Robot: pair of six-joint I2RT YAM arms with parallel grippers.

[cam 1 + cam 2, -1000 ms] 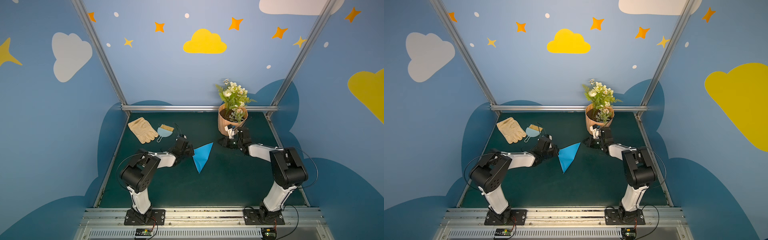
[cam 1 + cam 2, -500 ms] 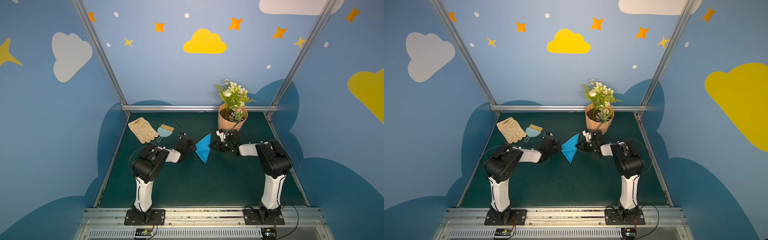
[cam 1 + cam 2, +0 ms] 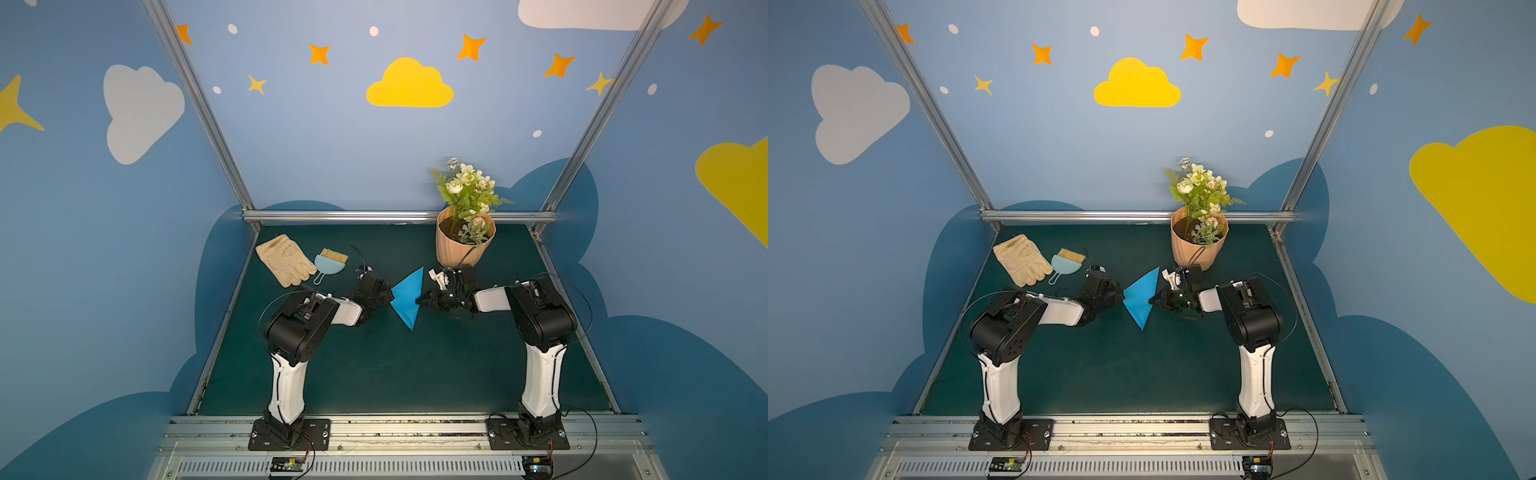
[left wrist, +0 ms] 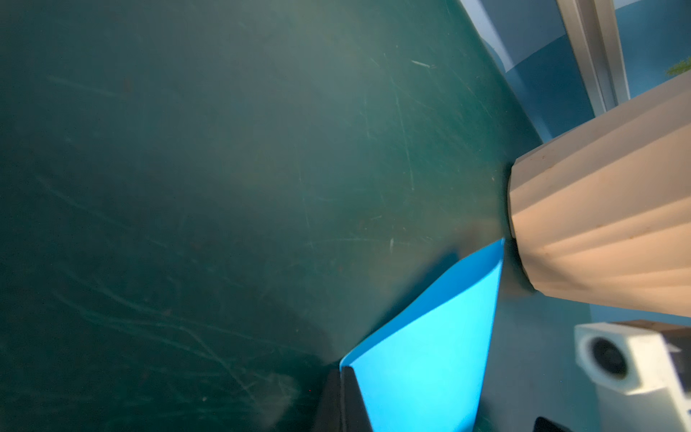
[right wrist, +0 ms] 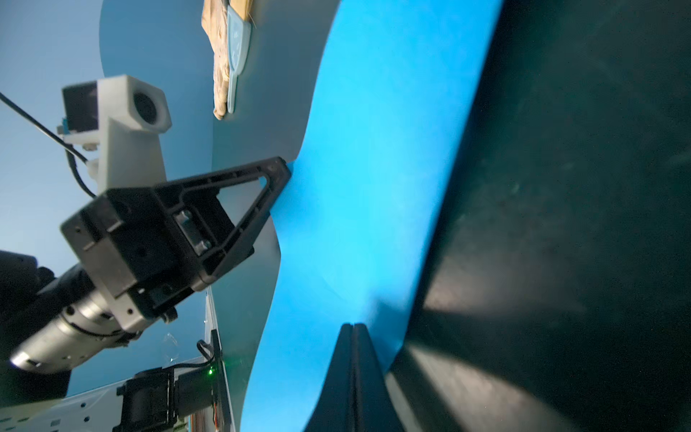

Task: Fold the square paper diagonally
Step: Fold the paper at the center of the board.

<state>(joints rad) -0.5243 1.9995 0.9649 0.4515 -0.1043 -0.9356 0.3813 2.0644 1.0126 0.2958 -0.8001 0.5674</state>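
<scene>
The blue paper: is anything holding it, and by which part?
Yes, the left arm. The left fingers pinch the paper at its left corner; the right fingers only press on the middle of its opposite, right-hand edge.

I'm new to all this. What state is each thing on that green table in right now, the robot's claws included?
paper: folded into a triangle, one corner pinched.
left gripper: shut on the paper's corner.
right gripper: shut, tip touching the paper's opposite edge.
flowerpot: upright, untouched.
glove: lying flat, untouched.
small brush: lying flat beside the glove.
</scene>
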